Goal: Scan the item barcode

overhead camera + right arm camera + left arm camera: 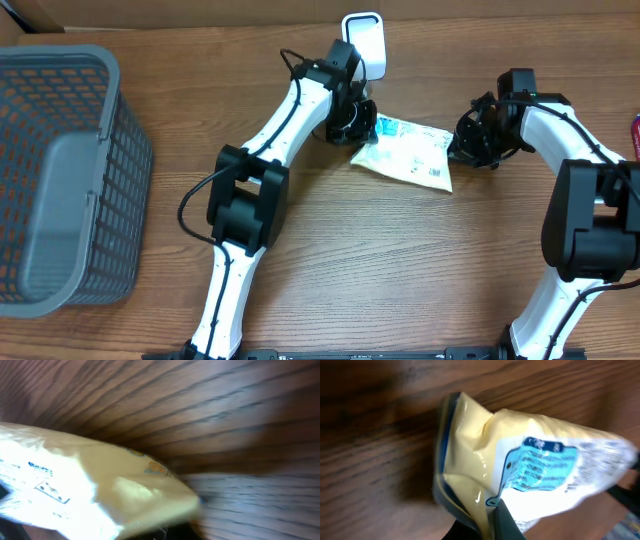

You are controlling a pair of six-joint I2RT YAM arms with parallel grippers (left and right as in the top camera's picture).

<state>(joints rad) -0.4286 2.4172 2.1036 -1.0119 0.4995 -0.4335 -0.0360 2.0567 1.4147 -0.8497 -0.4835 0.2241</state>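
The item is a pale yellow and white packet (pixel 405 150) with a light blue label, and it spans the gap between my two grippers near the back of the table. My left gripper (pixel 365 128) is shut on its left end. In the left wrist view the packet (pixel 535 460) has its sealed edge pinched in that gripper (pixel 492 510). My right gripper (pixel 462 143) is shut on the right end, and the packet (pixel 100 485) fills the lower left of its wrist view. A small dark printed block (pixel 436 173) sits near the front right corner, too small to read.
A white scanner (pixel 364 42) stands at the back, just behind the left gripper. A grey mesh basket (pixel 60 170) takes up the left side of the wooden table. A red object (pixel 636 135) shows at the right edge.
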